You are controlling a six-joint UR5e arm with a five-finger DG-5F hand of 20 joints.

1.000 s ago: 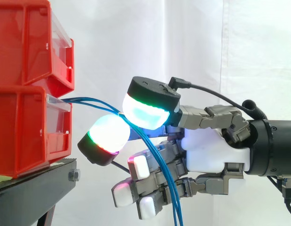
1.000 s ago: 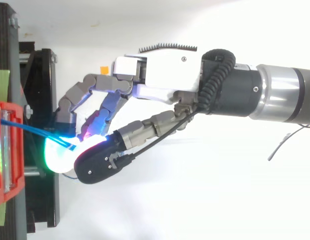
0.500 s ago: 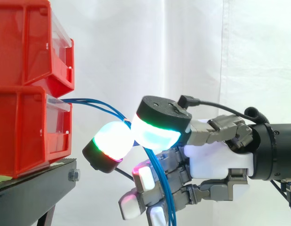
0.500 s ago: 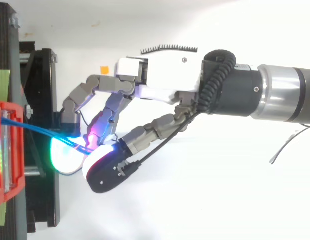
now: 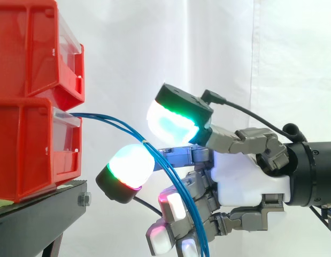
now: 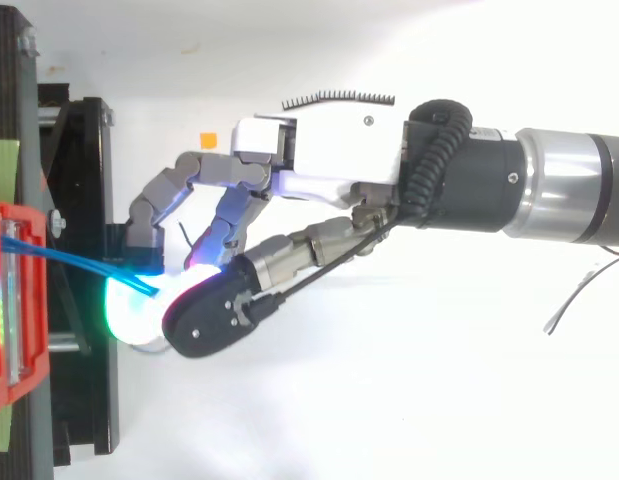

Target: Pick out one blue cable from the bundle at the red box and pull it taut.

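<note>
Fingers (image 5: 128, 167) of my hand (image 5: 245, 176) are not clamped on anything that I can see. The thumb's glowing pad stands above the forefinger's pad with a gap between them. The thin blue cables (image 5: 109, 119) run out of the lower red plastic box (image 5: 31, 150) on the black metal stand (image 5: 42, 214), drape over the forefinger just behind its pad, and hang slack past the curled lower fingers.

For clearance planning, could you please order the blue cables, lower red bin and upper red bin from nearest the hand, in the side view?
1. Blue cables, running across the hand.
2. Lower red bin, to its left.
3. Upper red bin, upper left.
</note>
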